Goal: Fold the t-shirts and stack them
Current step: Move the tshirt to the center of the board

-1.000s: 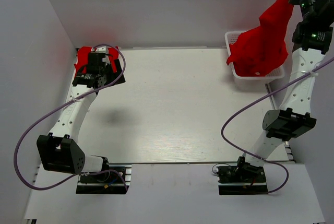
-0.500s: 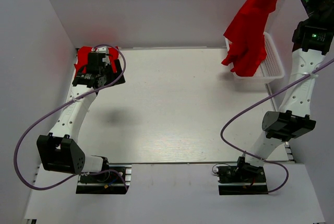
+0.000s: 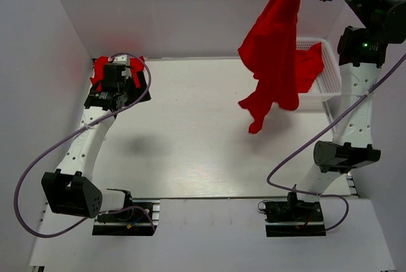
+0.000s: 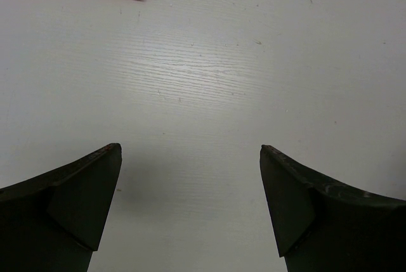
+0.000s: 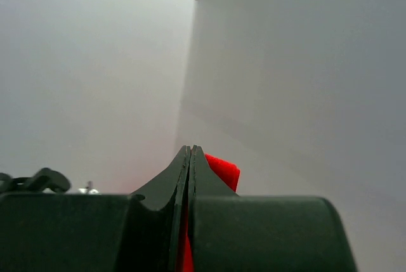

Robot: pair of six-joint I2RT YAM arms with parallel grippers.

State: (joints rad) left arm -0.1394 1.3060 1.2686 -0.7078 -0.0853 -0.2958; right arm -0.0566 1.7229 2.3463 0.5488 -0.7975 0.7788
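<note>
Our right end effector [image 5: 191,150], clamped shut at upper right, dangles a t-shirt [image 3: 276,50] lengthwise below it over the counter [image 3: 190,151], far from our wide-open, empty left end effector [image 4: 190,155] at upper left.

Nothing legible shows in any view. No text, label, brand, number or sign can be read on the hanging t-shirt [image 3: 274,44], the basket [image 3: 331,63] or the worktop [image 3: 203,132].
</note>
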